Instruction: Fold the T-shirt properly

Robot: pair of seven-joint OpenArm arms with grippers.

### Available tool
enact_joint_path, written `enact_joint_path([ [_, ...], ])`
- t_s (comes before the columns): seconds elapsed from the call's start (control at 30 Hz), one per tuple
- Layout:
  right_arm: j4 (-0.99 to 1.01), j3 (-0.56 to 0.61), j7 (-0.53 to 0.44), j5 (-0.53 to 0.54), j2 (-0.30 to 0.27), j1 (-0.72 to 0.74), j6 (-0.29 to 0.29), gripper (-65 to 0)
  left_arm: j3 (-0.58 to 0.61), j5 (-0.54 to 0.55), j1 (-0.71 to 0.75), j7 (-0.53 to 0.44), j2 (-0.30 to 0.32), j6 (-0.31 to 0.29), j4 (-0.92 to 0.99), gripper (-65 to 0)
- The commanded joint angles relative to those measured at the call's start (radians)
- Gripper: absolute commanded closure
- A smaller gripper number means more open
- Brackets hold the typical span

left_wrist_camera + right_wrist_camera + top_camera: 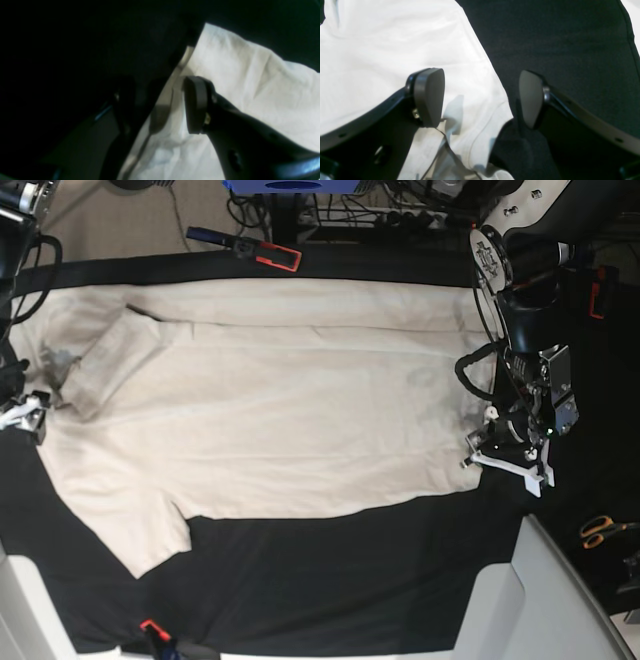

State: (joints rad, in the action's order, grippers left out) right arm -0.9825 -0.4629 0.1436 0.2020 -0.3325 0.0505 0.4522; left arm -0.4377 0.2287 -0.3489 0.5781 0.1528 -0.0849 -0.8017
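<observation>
One plain cream short-sleeved cotton T-shirt lies spread flat on the black table cloth, running sideways in the base view: its hem edge falls at that view's right, its sleeves at the left. One sleeve juts toward the near edge at lower left; the other lies folded in over the upper left of the shirt. The far long edge of the shirt runs close to the back of the black cloth, while a broad band of bare black cloth stays open along the near side.

Two arms are in view, one at each short end. The left gripper sits at the hem corner on the base view's right. In its wrist view one dark finger pad stands over the pale cloth and the other is faint in shadow beside the shirt's edge, and the gripper is part open, not pinching the hem. The right gripper hangs at the sleeve end, its two pads held wide apart with nothing between them, one pad above the cream fabric and the other above bare black cloth, straddling the shirt's edge.

One pair of orange-handled scissors lies off the cloth at far right, well apart from the shirt.
</observation>
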Motion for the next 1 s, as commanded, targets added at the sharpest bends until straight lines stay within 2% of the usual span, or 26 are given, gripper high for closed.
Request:
enact_joint_path([
  [0.0, -0.020, -0.007, -0.023, 0.009, -0.023, 0.016, 0.000, -44.1, 0.000, -0.021, -0.019, 0.000, 0.004, -0.002, 0.006, -29.9],
  [0.17, -0.020, -0.007, -0.023, 0.009, -0.023, 0.015, 0.000, -44.1, 0.001, -0.125, -0.059, -0.007, -0.022, -0.002, 0.098, -29.9],
  [0.6, -0.020, -0.006, -0.026, 0.009, -0.023, 0.016, 0.000, -44.1, 0.001, -0.122, -0.031, -0.005, -0.080, -0.009, 0.097, -29.1],
  [0.67, -0.020, -0.006, -0.026, 0.009, -0.023, 0.016, 0.000, -44.1, 0.001, -0.122, -0.028, -0.005, -0.078, -0.009, 0.097, -24.2],
  [0.77, -0.020, -0.006, -0.028, 0.009, -0.023, 0.018, 0.000, -44.1, 0.001, -0.122, -0.028, -0.005, -0.072, -0.009, 0.098, -8.6],
  [0.83, -0.020, -0.004, -0.028, 0.009, -0.023, 0.021, 0.000, -44.1, 0.001, -0.125, -0.028, -0.005, -0.071, -0.009, 0.098, -0.3],
  [0.97, -0.020, -0.003, -0.028, 0.009, -0.018, 0.030, 0.000, -44.1, 0.001, -0.128, -0.026, -0.005, -0.061, -0.009, 0.103, 0.0],
])
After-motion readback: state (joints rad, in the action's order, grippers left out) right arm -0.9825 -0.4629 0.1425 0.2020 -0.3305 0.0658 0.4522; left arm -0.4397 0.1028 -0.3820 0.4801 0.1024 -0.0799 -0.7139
